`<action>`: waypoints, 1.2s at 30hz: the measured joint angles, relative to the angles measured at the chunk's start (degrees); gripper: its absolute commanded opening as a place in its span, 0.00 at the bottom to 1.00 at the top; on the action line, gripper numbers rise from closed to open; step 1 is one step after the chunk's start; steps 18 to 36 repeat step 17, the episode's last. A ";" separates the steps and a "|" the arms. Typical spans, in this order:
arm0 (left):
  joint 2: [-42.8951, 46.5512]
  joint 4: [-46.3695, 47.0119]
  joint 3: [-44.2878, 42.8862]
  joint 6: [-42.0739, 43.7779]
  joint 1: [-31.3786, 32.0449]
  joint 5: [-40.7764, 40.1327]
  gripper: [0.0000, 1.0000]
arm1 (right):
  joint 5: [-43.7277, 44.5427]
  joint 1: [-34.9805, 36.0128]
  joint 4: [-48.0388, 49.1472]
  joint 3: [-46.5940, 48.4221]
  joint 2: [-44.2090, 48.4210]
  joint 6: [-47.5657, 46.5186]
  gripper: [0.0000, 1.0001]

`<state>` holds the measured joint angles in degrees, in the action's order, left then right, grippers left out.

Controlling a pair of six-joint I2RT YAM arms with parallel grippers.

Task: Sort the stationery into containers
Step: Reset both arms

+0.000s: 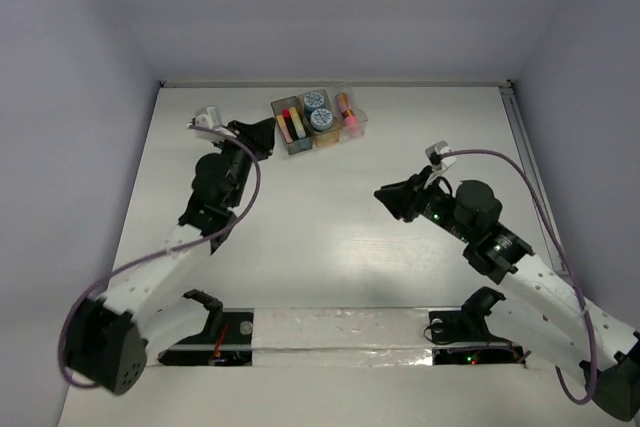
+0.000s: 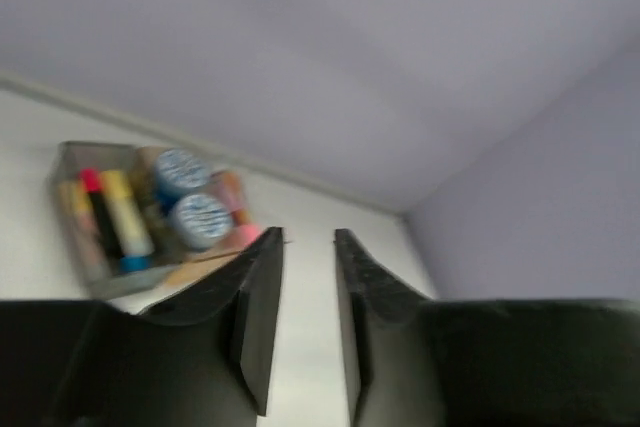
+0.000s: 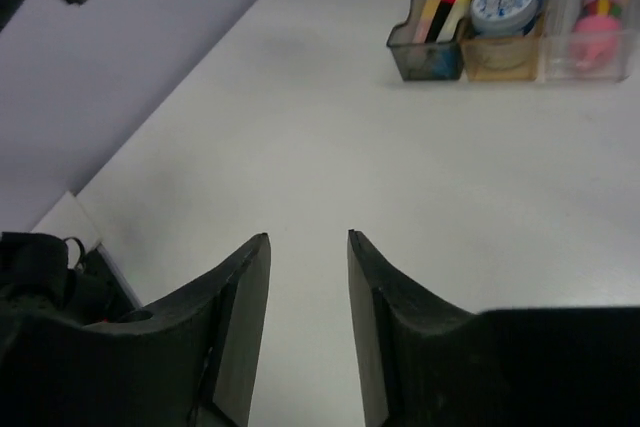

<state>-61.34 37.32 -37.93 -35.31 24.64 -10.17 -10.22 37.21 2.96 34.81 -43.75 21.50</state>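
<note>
Pretty sure we're done: highlighters (image 3: 440, 12), tubs (image 3: 505, 2) and pink stick (image 3: 600, 7) sit sorted in the bins (image 3: 505, 65) at the tabletop (image 1: 330, 247) far edge, hence my left claw (image 2: 308, 247) and right claw (image 3: 307, 247) both slightly parted, holding nothing.

An overhead camera takes in the whole table (image 1: 330, 267) from above its near edge. The right wrist camera looks low across it to the distant bins (image 3: 412, 59); the left wrist camera faces the same bins from closer.
</note>
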 measured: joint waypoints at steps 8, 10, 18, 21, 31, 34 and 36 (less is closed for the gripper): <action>28.50 -11.69 4.70 0.07 3.06 0.28 0.84 | 15.47 0.00 -7.93 3.48 13.97 2.34 1.00; 33.31 -16.70 4.70 -0.09 3.10 0.70 0.86 | 19.54 0.00 -9.25 4.11 16.65 2.54 1.00; 43.54 -27.58 3.04 0.70 3.10 1.18 0.92 | 27.02 0.00 -10.38 4.24 20.28 2.51 1.00; 43.54 -27.58 3.04 0.70 3.10 1.18 0.92 | 27.02 0.00 -10.38 4.24 20.28 2.51 1.00; 43.54 -27.58 3.04 0.70 3.10 1.18 0.92 | 27.02 0.00 -10.38 4.24 20.28 2.51 1.00; 43.54 -27.58 3.04 0.70 3.10 1.18 0.92 | 27.02 0.00 -10.38 4.24 20.28 2.51 1.00; 43.54 -27.58 3.04 0.70 3.10 1.18 0.92 | 27.02 0.00 -10.38 4.24 20.28 2.51 1.00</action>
